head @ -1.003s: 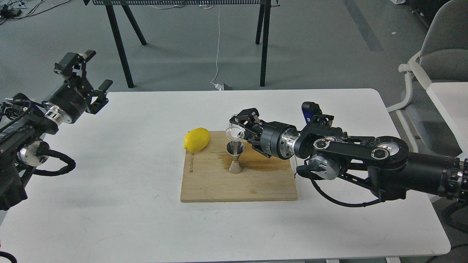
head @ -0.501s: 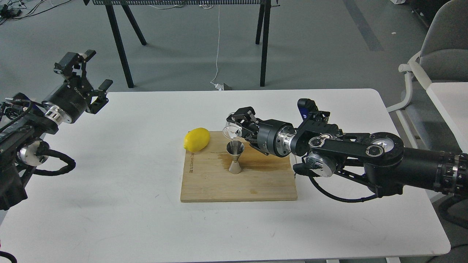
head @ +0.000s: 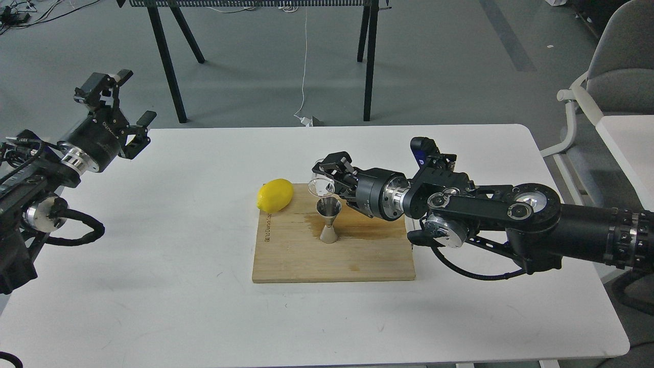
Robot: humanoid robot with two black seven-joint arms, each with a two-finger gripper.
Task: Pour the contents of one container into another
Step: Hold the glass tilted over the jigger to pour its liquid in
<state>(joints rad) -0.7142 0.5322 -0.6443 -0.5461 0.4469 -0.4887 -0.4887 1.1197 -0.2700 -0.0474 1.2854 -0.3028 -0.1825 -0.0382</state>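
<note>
1. Glass cup (head: 320, 185) sits tipped on its side in the right gripper (head: 327, 176), whose fingers are clamped around it, its mouth just above and left of the jigger (head: 329, 220).
2. The jigger stands upright on the wooden board (head: 306, 260), with a dark wet patch on the wood around it.
3. A lemon (head: 275, 195) rests at the board's far left corner.
4. The left gripper (head: 120, 102) hangs over the table's (head: 179, 306) left edge, fingers spread apart, holding nothing.
</note>
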